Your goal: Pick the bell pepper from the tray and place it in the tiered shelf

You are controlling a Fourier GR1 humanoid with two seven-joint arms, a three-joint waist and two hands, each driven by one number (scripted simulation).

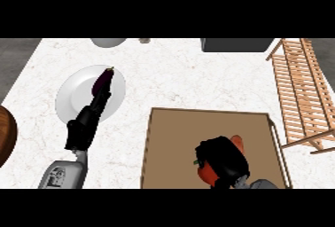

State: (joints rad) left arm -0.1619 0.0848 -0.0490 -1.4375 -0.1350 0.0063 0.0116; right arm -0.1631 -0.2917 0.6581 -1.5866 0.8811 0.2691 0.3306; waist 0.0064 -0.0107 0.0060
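Right hand (pixel 222 160) curled round the orange-red bell pepper (pixel 238 142), hiding most of it, low over the near part of the brown tray (pixel 177 146). Pepper not yet off the tray area. Left hand (pixel 88 122) stretched with straight fingers, holding nothing, over the white plate (pixel 72 95) at left, just beside the dark aubergine (pixel 103 82) lying on it. Wooden tiered shelf (pixel 301 88) at the right of the marble worktop (pixel 177 75), well apart from the pepper.
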